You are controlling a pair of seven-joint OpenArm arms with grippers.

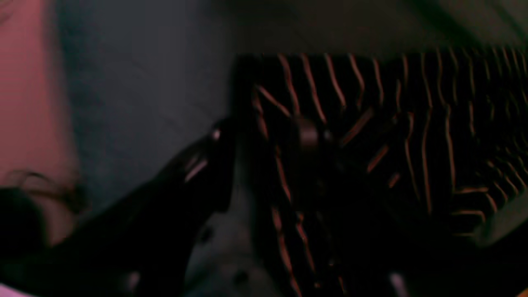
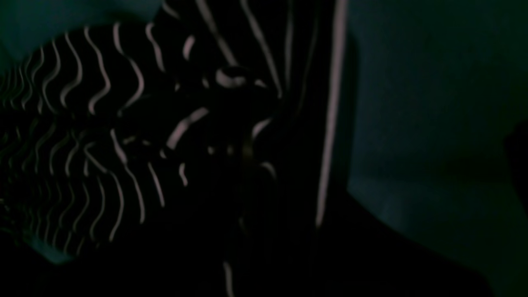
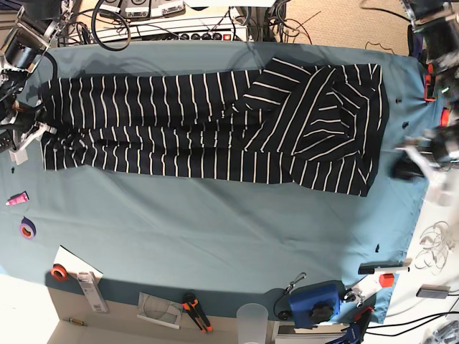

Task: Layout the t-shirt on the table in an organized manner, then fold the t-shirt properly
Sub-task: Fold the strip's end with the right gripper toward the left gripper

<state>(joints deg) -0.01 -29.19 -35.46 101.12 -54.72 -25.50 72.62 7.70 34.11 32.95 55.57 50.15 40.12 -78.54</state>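
The t-shirt point(image 3: 215, 125), dark with thin white stripes, lies stretched in a long band across the far half of the teal table point(image 3: 215, 236), its right part folded over at an angle. My right gripper point(image 3: 25, 120) is at the shirt's left edge. In the dark right wrist view, striped fabric point(image 2: 103, 123) bunches around a fingertip point(image 2: 233, 78). My left gripper point(image 3: 412, 163) is blurred, just off the shirt's right edge. In the left wrist view, the striped shirt lies apart from the empty gripper.
Tape rolls point(image 3: 27, 229) point(image 3: 59, 272) and a pink marker point(image 3: 16, 198) lie at the left. Orange-handled pliers point(image 3: 195, 312), a clear cup point(image 3: 251, 319) and a blue device point(image 3: 315, 301) sit along the front edge. Cables point(image 3: 179, 21) run behind the table.
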